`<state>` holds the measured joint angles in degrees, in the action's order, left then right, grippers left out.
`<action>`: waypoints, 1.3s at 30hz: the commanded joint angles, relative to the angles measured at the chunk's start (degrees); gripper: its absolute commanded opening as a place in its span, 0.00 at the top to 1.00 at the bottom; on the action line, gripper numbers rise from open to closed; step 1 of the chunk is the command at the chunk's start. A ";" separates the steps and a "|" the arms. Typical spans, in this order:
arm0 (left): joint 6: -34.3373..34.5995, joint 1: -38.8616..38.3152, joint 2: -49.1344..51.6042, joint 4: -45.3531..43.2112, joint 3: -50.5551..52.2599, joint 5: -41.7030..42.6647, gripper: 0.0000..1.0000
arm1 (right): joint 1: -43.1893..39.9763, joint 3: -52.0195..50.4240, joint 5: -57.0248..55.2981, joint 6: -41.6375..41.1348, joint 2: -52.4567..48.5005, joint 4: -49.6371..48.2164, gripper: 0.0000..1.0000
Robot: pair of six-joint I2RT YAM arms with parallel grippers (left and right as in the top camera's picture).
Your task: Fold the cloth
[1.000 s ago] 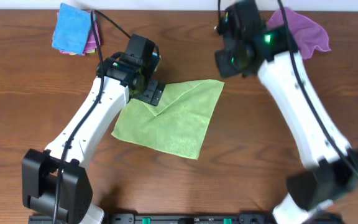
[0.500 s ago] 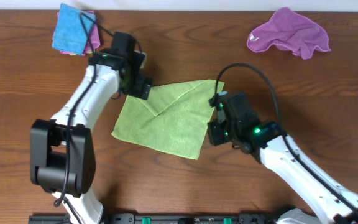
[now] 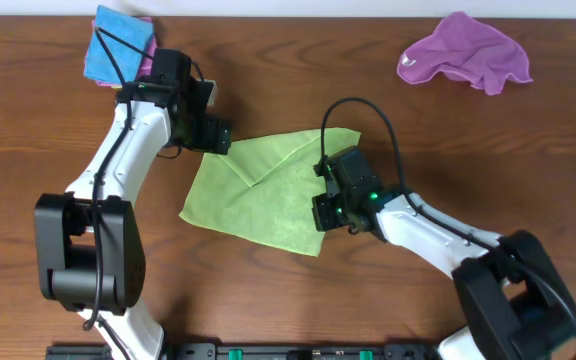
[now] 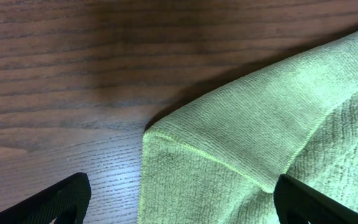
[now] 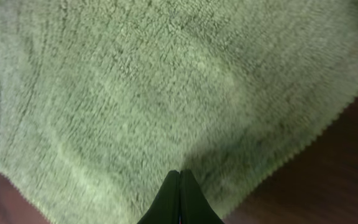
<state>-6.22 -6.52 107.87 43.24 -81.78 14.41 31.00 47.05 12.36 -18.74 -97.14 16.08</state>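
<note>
Right claw [image 3: 328,212] slid further onto green cloth [image 3: 268,195], tips together, left claw [image 4: 182,193] spread wide over corner

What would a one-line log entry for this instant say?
green cloth: spread on table | left pincer: open, at its upper-left corner | right pincer: shut, over its right edge

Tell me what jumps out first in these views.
A bright green cloth lies spread at the table's centre. The open left gripper is at its upper-left corner; the shut right gripper is over its right edge. A crumpled purple cloth lies at the far right corner.
</note>
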 commanded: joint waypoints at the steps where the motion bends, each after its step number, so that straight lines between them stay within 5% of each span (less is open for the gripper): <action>1: 0.26 0.02 -0.57 0.22 -0.37 0.68 0.05 | 0.48 -0.22 1.38 -0.94 -1.77 -1.11 0.99; 18: 0.70 0.02 -0.57 0.22 -0.37 0.70 0.05 | -7.54 4.68 -14.38 2.78 -4.76 11.93 0.99; 29: 0.68 -0.42 -0.57 0.44 -0.37 1.03 0.05 | -9.99 10.34 -10.14 5.09 -4.76 13.66 0.99; 37: -3.23 -1.79 -0.55 1.64 -0.35 8.57 0.05 | -9.18 16.37 -7.58 5.14 -4.57 18.60 0.99; 38: -3.21 -1.79 -0.55 1.18 -0.35 8.55 0.05 | -9.18 17.68 -7.37 5.11 -4.42 19.93 0.95; 39: -3.21 -1.79 -0.55 0.57 -0.35 8.55 0.05 | -9.16 19.50 -7.37 5.11 -4.04 21.79 0.80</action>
<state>-7.92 -8.34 107.87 44.47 -81.78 20.80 21.50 62.85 3.75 -14.44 -101.54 35.99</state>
